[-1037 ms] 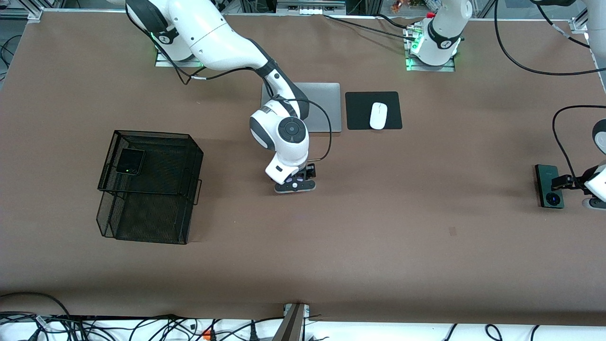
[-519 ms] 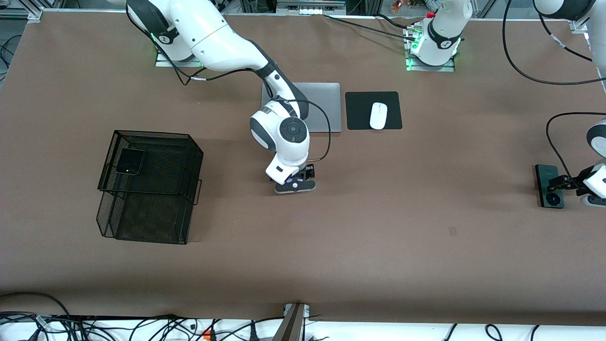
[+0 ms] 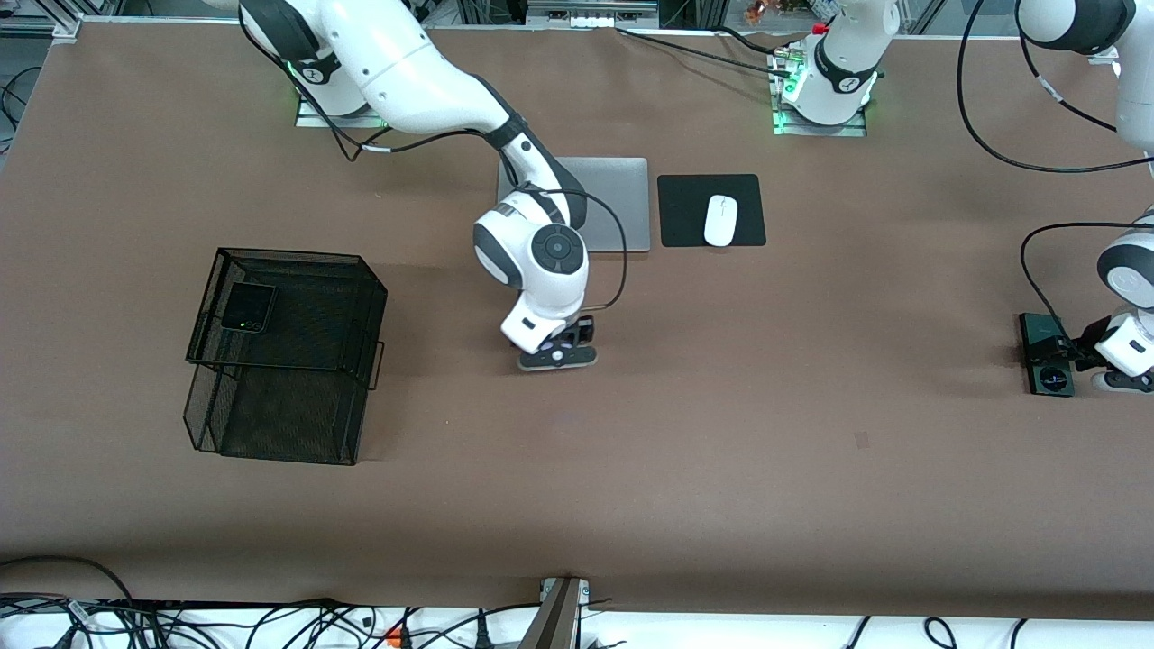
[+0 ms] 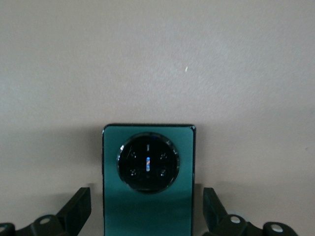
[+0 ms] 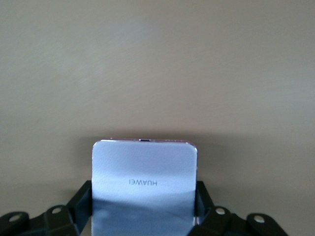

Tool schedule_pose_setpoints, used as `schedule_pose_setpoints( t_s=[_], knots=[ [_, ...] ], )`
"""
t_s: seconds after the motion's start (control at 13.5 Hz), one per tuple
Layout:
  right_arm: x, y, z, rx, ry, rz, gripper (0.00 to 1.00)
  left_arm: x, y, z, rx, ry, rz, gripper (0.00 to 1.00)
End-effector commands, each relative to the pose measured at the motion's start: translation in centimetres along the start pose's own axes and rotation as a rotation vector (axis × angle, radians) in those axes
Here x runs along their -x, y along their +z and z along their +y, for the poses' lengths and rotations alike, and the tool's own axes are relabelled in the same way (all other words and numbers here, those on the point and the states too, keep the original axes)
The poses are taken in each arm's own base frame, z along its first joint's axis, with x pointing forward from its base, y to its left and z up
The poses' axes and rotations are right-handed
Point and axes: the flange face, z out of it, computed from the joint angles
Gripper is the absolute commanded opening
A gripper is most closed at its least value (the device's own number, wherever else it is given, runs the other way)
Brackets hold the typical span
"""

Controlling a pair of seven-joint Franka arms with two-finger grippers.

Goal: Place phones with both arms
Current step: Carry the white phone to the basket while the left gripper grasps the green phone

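The lilac-white phone sits between the fingers of my right gripper, which is shut on it just above the middle of the table; the wrist hides most of it in the front view. The dark green phone with its round camera ring lies flat on the table at the left arm's end. My left gripper is low over it and open, with a finger on each side of the phone and a gap between each finger and it. The black phone lies in the top tray of a black mesh rack.
A grey laptop and a white mouse on a black mouse pad lie closer to the arm bases than my right gripper. The mesh rack's lower tray holds nothing. Cables hang along the front table edge.
My left gripper has swung in over the green phone and now straddles it. My right gripper, with the lilac-white phone, has shifted slightly toward the right arm's end.
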Motion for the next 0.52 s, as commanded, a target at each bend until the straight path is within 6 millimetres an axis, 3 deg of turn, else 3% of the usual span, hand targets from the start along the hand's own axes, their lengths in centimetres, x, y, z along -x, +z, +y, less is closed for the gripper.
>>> schedule_pose_setpoints(
  t_s=[0.0,0.15,0.44],
  knots=[
    [-2.6,-9.5,7.5,0.081,0.055,-0.042,0.0,0.9,0.4,0.1,0.029,-0.012,0.031,1.0],
    [-4.0,-12.4,13.3,0.084,0.065,-0.076,0.0,1.3,0.8,0.3,0.038,-0.023,0.028,1.0],
    [-6.2,-13.5,25.9,0.069,0.054,-0.116,0.0,1.3,1.0,0.2,0.03,-0.025,0.035,1.0]
  ],
)
